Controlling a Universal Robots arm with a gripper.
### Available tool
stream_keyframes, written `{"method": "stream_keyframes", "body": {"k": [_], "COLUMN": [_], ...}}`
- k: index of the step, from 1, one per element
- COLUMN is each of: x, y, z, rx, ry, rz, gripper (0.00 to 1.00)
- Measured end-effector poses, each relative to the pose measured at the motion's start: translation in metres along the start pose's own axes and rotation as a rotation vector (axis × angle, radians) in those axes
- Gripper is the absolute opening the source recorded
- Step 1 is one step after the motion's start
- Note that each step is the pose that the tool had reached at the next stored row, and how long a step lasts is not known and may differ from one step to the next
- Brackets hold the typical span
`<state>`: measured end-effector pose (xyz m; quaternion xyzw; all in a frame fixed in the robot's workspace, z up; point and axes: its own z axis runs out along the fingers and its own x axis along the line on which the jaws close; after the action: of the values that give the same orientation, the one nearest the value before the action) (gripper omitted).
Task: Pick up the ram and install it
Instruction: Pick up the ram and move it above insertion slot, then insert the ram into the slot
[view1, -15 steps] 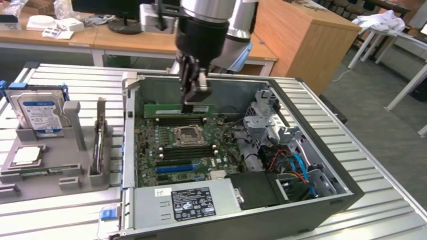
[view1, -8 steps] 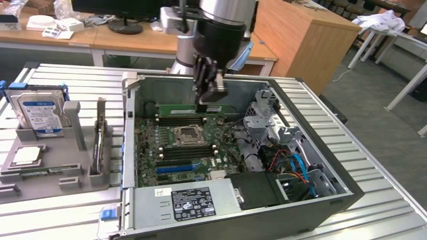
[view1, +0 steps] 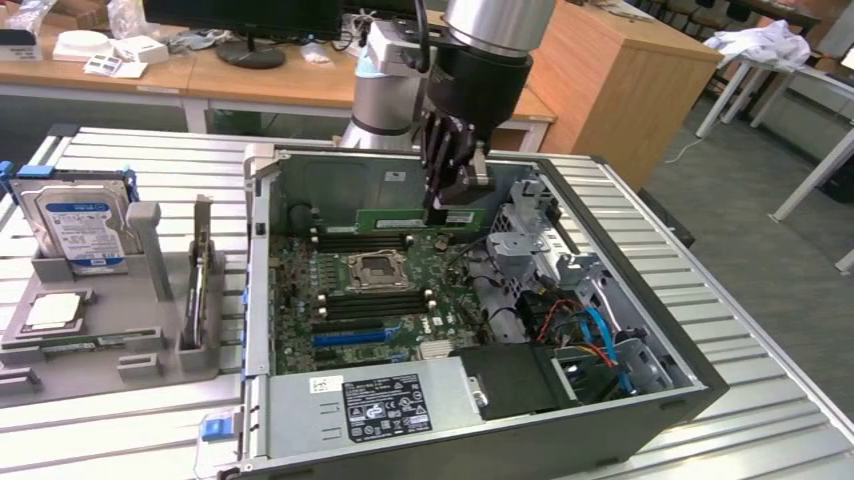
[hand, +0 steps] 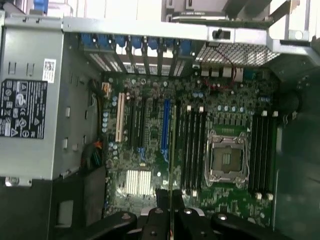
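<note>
black fingers (hand: 161, 201) of the gripper (hand: 170, 194) sit closest to the wrist camera, pressed against the two faces of the ram (hand: 172, 150). seen from there the stick is edge-on, a thin line running straight away from the fingers over the motherboard (hand: 145, 130). that line lies parallel to the black memory slots (hand: 192, 145) beside the cpu socket (hand: 225, 155).

exterior view: the arm reaches down into the open computer case (view1: 260, 300), and the jaws pinch the ram by its upper edge, toward the exterior view's right of the stick's middle. the ram stands on edge with one green face toward the camera. its long axis is level and runs from the exterior view's left to its right, parallel to the bank of slots beneath it on the near side of the socket. more of the stick sticks out to the left of the jaws than to the right. the lower edge is well above those slots.

power supply (view1: 380, 408), with a black label, fills the near end of the case.

outside the case, on the exterior view's left, a grey fixture (view1: 140, 345) rests on the slatted metal table (view1: 761, 420). hard drive (view1: 80, 225), blue-labelled, stands upright in the fixture. processor chip (view1: 51, 312) lies flat in a recess nearer the camera. both are well apart from the gripper.
</note>
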<state>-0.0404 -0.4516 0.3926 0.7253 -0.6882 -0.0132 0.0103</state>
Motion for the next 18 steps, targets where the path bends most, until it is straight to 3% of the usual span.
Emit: {"method": "stream_keyframes", "body": {"k": [18], "x": [-0.0002], "y": [-0.0001], "z": [0.0], "rx": [0.0001], "ry": [-0.0001], "rz": [0.0], "gripper": [0.14]}}
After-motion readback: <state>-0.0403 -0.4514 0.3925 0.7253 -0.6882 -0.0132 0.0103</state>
